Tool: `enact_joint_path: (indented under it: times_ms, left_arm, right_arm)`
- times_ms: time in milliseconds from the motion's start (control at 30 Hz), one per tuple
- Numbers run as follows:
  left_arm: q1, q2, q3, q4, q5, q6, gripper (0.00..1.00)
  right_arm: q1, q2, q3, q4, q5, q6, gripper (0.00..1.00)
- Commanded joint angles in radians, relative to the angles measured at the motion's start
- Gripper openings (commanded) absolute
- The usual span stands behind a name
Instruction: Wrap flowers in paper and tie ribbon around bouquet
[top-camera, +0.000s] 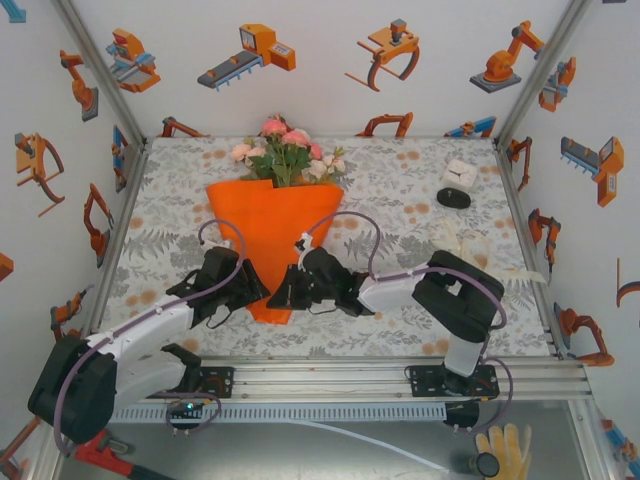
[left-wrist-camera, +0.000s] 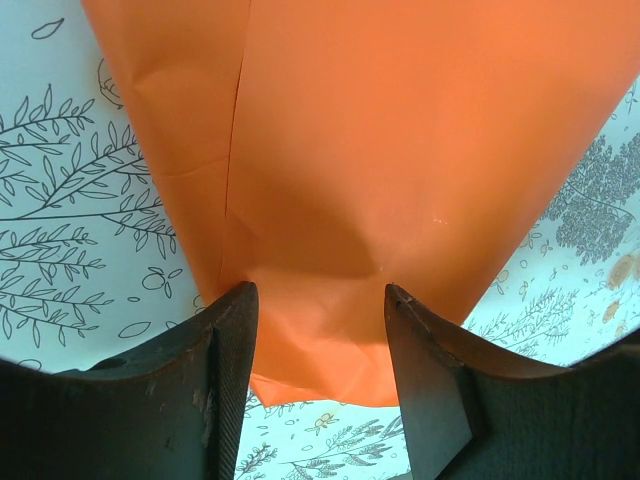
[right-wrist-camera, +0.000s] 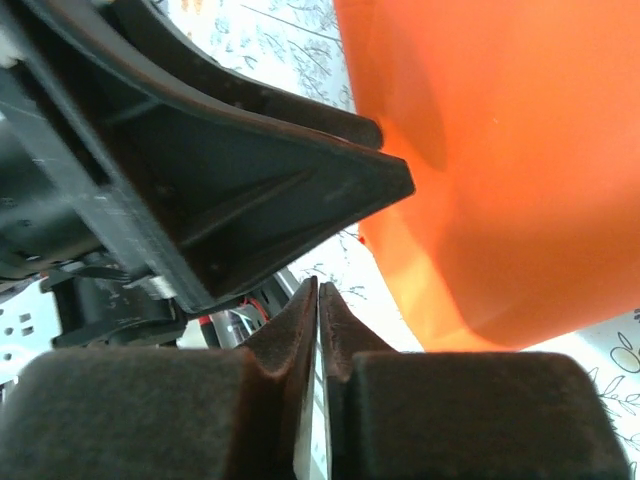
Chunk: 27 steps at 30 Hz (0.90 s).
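Observation:
The bouquet is an orange paper (top-camera: 272, 225) cone lying on the cloth. Pink and cream flowers (top-camera: 288, 152) with green leaves stick out of its wide far end. My left gripper (top-camera: 252, 295) is open at the cone's narrow near end. In the left wrist view its fingers (left-wrist-camera: 232, 340) straddle the paper (left-wrist-camera: 400, 170) tip without pressing it. My right gripper (top-camera: 283, 292) is shut just right of the tip, with nothing visible between its pads (right-wrist-camera: 300, 320). The cone (right-wrist-camera: 520, 160) lies beside it. The cream ribbon (top-camera: 480, 247) lies loose on the cloth at the right, apart from the cone.
A small white box (top-camera: 461, 173) and a black disc (top-camera: 453, 198) sit at the back right. The floral cloth (top-camera: 400, 190) covers the table inside white walls with orange stickers. In the right wrist view the left gripper's black body (right-wrist-camera: 230, 170) is close above my right fingers.

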Motion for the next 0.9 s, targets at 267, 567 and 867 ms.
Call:
enact_joint_path:
  times_ms: [267,567,867]
  left_arm:
    - [0.009,-0.004,-0.037,-0.075,-0.032,0.009,0.53]
    - [0.009,-0.018,-0.036,-0.088,-0.032,0.011,0.53]
    - [0.01,-0.013,-0.028,-0.091,-0.033,0.019,0.53]
  right_arm:
    - [0.01,0.134,-0.203,0.138,0.035,0.075,0.0]
    - [-0.004,0.244,-0.325,0.307,0.121,0.285,0.01]
    - [-0.012,0.265,-0.432,0.387,0.212,0.462,0.01]
